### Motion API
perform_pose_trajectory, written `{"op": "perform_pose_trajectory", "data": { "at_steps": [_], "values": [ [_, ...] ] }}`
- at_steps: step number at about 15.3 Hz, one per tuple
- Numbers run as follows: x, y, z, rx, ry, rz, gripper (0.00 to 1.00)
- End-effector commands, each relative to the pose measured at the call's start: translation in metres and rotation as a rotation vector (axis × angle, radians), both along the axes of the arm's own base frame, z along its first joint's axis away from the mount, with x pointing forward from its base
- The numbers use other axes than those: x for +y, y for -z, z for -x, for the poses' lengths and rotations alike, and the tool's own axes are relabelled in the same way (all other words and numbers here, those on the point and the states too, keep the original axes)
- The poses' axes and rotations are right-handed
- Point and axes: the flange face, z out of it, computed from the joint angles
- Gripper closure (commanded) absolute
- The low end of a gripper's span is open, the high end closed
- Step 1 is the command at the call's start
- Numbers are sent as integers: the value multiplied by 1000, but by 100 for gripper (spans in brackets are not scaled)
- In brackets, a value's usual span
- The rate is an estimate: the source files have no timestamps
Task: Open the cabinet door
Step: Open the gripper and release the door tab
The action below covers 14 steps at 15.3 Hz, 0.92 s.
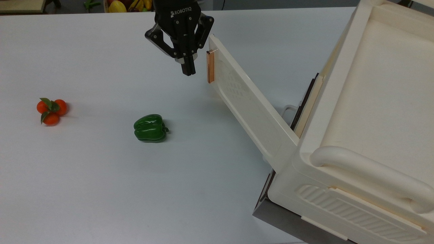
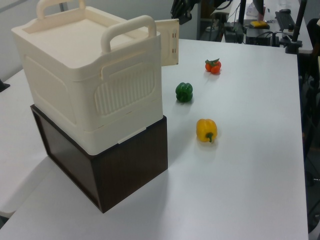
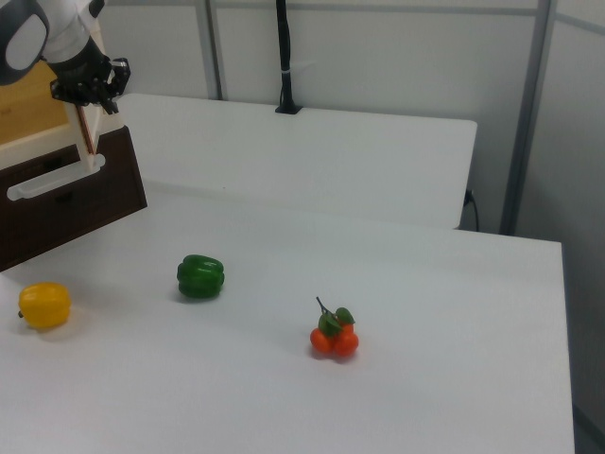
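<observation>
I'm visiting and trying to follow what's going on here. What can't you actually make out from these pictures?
- Inside of the cabinet: the top view looks down on its lid, and the right view shows only part of it.
- Yellow pepper: in the top view the door hides it.
- The arm above the gripper: cut off by the top view's upper edge.
- Bowl of fruit: mostly cut off by the same edge.
</observation>
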Motion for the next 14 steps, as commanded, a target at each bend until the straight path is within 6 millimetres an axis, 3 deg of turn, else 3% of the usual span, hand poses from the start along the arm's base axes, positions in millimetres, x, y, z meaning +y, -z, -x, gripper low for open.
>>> {"op": "perform_pose_trajectory", "data": {
  "at_steps": [1, 3, 5, 6, 7, 10, 14],
  "values": [
    [-18, -15, 19, 32, 33, -12, 90],
    [-23, -24, 32, 96, 25, -4, 83],
    [-18, -36, 44, 109, 9, -2, 58],
    [-11, -38, 49, 127, -3, 0, 41],
    [-6, -39, 56, 163, -28, 10, 3],
    [12, -39, 65, 207, -56, 10, 0],
    [27, -47, 58, 140, -8, -61, 0]
  ]
}}
